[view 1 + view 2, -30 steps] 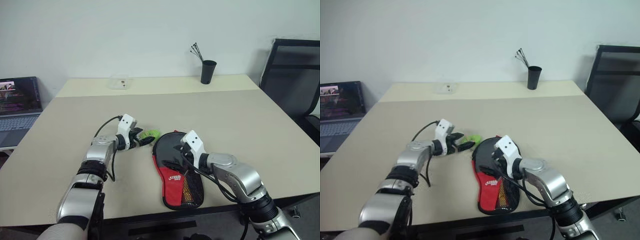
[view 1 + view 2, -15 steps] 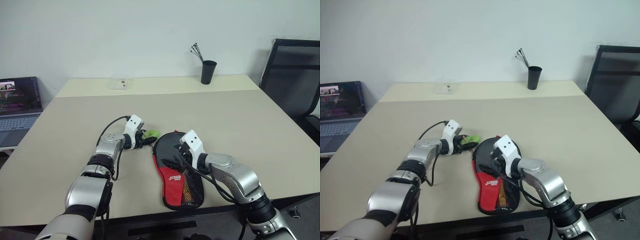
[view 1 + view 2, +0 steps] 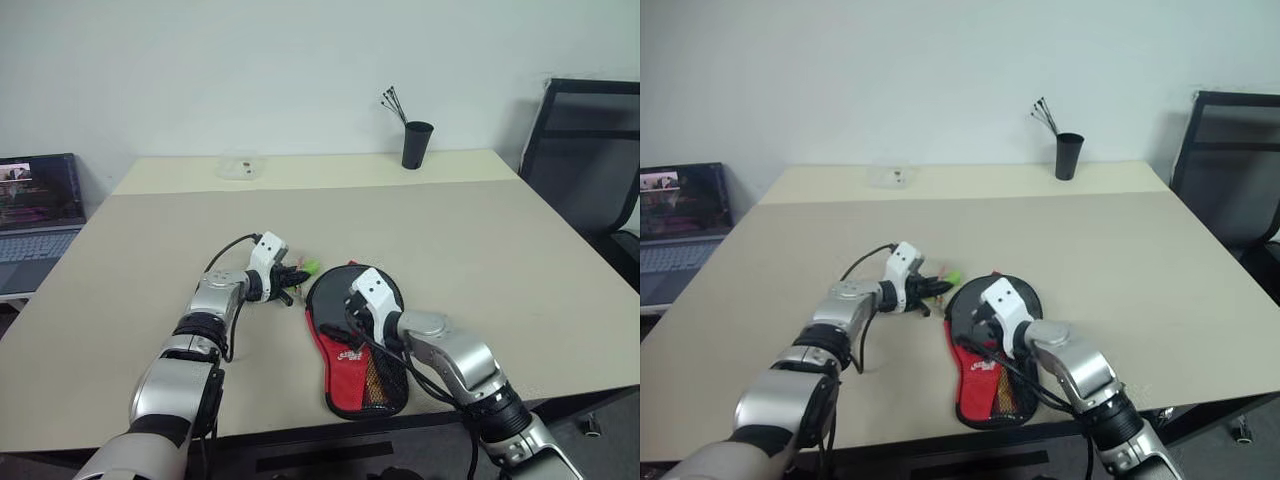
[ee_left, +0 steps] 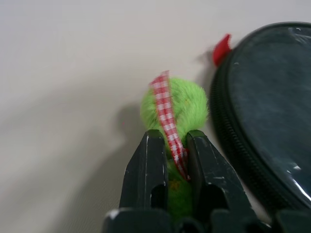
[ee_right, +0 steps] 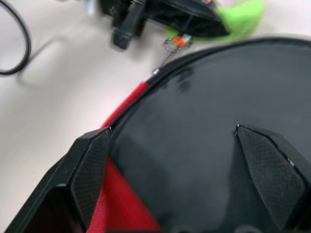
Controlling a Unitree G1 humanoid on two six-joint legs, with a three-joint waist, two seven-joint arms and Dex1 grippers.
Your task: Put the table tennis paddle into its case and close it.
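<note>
Since a second ago my left gripper [image 4: 168, 145] has closed from wide open, and my right gripper [image 5: 175, 160] has dipped a little lower over the case.

The broad beige table [image 3: 480, 230] carries everything. Under my right gripper lies the paddle-shaped fabric case [image 3: 372, 385], black at the round end, red with white lettering and a mesh pocket at the handle end nearest me, black zip rim [image 4: 233, 145] around it. My right fingers [image 5: 90, 167] stand spread wide, one at the left rim by the red part, the other over the middle of the round black part; I cannot tell whether they touch it. The paddle itself I cannot make out.

Just beside the case's round end, my left gripper pinches a small fuzzy green charm [image 4: 182, 104] with a red-and-white checked ribbon [image 4: 167, 114], the ribbon running up between the fingers. A little red tab [image 4: 221, 48] sticks out of the zip rim just beyond the charm.
</note>
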